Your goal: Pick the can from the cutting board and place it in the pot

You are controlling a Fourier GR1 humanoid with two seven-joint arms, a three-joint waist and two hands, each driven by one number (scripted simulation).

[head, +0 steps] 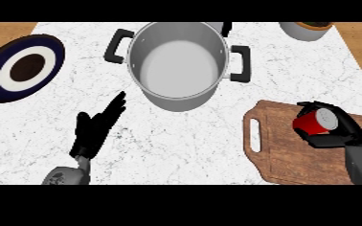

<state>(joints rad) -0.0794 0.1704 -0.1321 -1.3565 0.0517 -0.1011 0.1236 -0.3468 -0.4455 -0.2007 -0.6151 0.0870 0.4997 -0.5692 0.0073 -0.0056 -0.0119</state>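
Item one, the can (318, 122): red body, silver top. You will find it over the cutting board (283, 148), near the tabletop's right edge, with the right hand (338, 133) curled round it — fingers above and thumb side below, so the hand is grasping the can. Whether the can's base touches the board you cannot tell; the hand hides that part.

Item two, the cutting board: brown wood, rounded corners, a slot handle on its left side. It lies flat at the tabletop's front right corner and runs out past the view's lower and right edges.

Item three, the pot (180, 67): grey metal, two black side handles, nothing visible inside. It stands at the middle of the tabletop toward the far edge, well apart from the board and to its left.

Item four, the left hand (96, 129): fingers straight and relaxed, holding nothing, near the front edge on the left — its fingertips point toward the pot without touching it.

Item five, a plate (28, 68): dark blue rim, white ring, dark centre, at the tabletop's left edge.

Item six, a bowl (305, 30): pale outside, cut off by the view at the far right corner.

The tabletop (176, 139) itself is white marbled stone.
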